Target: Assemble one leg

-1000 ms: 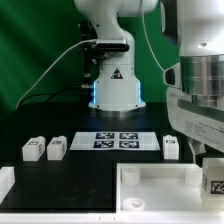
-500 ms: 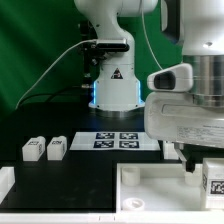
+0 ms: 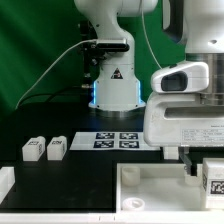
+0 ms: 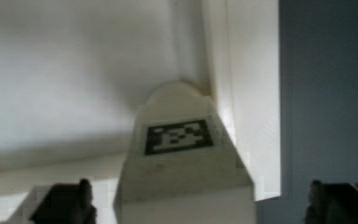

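The arm's white base (image 3: 113, 82) stands upright at the back of the table, its blue light glowing at the foot. The wrist and hand fill the exterior view's right, reaching low toward the table. The gripper (image 3: 201, 166) points downward there. In the wrist view its two dark fingers (image 4: 66, 201) stand well apart, the jaws spread wide.

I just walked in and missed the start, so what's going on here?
A Panda arm is working over the white panel, its gripper low beside a tagged leg standing there. In the wrist view that leg sits between the two dark fingers, which look spread and not yet touching it. Two more legs wait on the table at the exterior view's left, near the marker board.
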You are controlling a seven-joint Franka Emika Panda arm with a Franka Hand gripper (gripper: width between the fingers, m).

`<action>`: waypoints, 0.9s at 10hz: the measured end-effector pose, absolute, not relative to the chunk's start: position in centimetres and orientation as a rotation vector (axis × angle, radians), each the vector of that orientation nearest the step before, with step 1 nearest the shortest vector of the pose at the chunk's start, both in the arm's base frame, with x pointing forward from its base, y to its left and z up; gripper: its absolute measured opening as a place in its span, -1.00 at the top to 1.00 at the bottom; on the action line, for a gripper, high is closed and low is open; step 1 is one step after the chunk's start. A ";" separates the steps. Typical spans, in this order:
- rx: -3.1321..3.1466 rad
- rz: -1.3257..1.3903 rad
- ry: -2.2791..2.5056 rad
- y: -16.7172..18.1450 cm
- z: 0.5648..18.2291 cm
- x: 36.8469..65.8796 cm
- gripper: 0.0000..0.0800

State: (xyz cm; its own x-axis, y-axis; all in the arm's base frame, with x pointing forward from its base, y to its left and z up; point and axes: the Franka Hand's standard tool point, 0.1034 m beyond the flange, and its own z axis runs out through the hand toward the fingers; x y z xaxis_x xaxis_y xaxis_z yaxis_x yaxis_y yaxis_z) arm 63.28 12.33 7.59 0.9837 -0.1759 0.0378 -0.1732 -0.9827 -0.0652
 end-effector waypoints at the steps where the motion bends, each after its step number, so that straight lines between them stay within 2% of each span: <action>1: -3.063 -0.066 0.303 12.3 7.6 63.3 -0.19; 2: -3.040 -0.059 0.467 12.3 7.6 63.2 0.25; 5: -2.867 -0.045 1.109 12.0 7.6 63.3 0.25; 9: -2.170 0.047 2.144 12.5 7.3 63.2 0.25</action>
